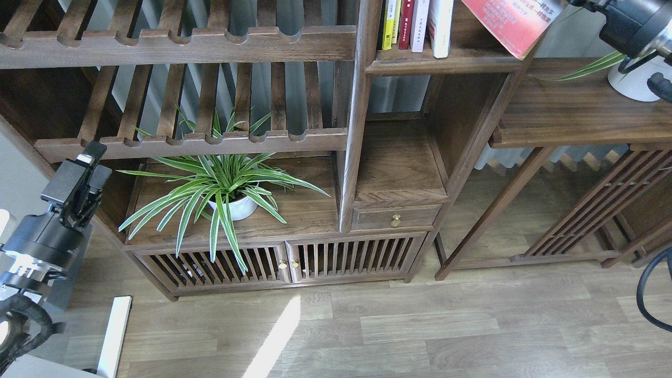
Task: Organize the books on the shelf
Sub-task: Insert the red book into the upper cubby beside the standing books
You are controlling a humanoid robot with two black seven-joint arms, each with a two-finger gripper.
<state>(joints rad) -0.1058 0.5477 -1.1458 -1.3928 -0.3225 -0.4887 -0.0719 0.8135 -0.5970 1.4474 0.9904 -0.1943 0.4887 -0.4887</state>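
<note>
Jaws on the right gripper are cut off at the top right of the frame, so their state cannot be told; the left gripper (79, 176), lower left, grips nothing, its gap unclear. Tilted at the top edge, the red book (512, 23) overhangs the shelf (462, 62) beside upright books (415, 23).

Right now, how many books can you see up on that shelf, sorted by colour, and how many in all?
Yellow books: 2
Dark red book: 1
Pale lilac-white book: 1
Large white book: 1
Red-orange book, tilted at the right: 1
Total: 6
</note>
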